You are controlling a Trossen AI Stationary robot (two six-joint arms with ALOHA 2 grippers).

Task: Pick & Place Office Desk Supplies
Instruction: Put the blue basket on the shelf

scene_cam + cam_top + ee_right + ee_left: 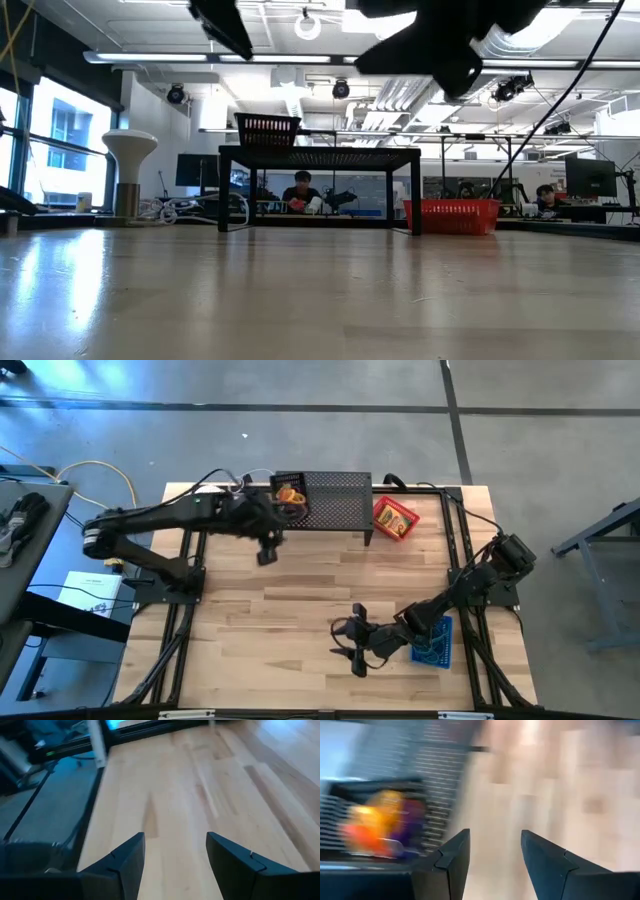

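A small black mesh tray point(290, 495) with orange and purple rings stands on the big black perforated stand point(335, 510) at the far edge; in the left wrist view the tray point(380, 827) is blurred. My left gripper point(267, 550) point(495, 852) hovers open just in front of the stand. A red mesh tray point(396, 518) point(452, 215) holding a yellow box rests on the table to the right of the stand. A blue mesh tray point(434, 644) lies near the right edge, partly under my right arm. My right gripper point(347, 640) point(175, 855) is open over bare wood. I see a thin black cable loop around my right gripper.
A white round-topped glass object point(130, 155) stands far left in the low view. Black frame rails point(185, 610) run along both sides of the table. Bare wood point(270, 620) fills the middle and near left. People sit in the room beyond the table.
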